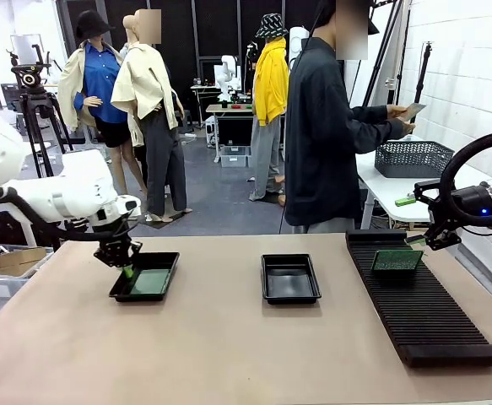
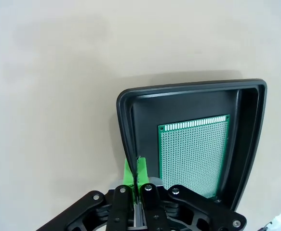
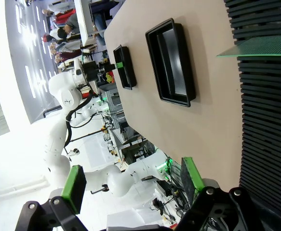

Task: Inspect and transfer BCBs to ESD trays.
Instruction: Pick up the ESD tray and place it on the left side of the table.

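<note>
Black ribbed slotted rack: 3 o'clock on the table. A thin green perforated circuit board stands in its far slots, probably kept upright so it is easy to pick.
Middle glossy black plastic tray: 12 o'clock, bare, ready to receive a board.
Left glossy black tray: 10 o'clock. A flat green board already lies inside.
Left pincer: fingers closed on that tray's edge, gripping it.
Right pincer: jaws wide, near the racked board, seemingly poised to take it.
Person: beyond the table at 1 o'clock, holding a small flat piece, perhaps inspecting it.
</note>
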Robot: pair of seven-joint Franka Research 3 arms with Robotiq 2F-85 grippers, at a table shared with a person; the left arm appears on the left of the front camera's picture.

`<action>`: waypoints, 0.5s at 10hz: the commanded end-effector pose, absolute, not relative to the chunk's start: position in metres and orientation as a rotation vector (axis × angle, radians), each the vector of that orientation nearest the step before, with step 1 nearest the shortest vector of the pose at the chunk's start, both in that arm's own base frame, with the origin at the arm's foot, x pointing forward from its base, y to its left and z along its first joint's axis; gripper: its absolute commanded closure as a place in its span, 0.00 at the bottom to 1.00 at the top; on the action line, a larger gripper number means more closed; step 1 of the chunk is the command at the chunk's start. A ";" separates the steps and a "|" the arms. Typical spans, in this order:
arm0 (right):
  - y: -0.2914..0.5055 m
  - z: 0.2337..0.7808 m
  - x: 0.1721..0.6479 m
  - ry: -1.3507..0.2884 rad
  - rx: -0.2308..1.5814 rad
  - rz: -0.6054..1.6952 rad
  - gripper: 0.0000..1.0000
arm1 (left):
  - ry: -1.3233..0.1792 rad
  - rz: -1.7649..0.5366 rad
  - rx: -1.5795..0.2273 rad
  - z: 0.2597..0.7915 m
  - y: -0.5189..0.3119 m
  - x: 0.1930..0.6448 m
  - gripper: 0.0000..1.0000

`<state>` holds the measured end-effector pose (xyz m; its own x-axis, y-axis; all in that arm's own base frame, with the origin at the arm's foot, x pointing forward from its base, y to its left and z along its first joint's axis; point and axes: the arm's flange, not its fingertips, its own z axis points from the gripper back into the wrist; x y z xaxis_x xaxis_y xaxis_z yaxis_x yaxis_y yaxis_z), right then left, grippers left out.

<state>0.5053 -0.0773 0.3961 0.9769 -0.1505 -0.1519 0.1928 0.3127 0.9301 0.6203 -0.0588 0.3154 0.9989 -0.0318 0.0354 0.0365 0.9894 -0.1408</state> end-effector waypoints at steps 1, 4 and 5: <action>-0.074 0.396 0.503 0.036 1.211 -0.223 0.00 | -0.079 -0.030 -0.163 0.320 -0.028 0.590 1.00; -0.074 0.396 0.503 0.036 1.211 -0.223 0.00 | -0.033 -0.070 -0.132 0.329 0.018 0.571 1.00; -0.074 0.396 0.503 0.036 1.211 -0.223 0.00 | -0.038 -0.086 -0.123 0.334 0.032 0.568 1.00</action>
<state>0.5053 -0.0773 0.3964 0.9769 -0.1506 -0.1514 0.1923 0.3129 0.9301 0.5747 0.0226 0.3272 0.9977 -0.0495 0.0465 0.0549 0.9910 -0.1217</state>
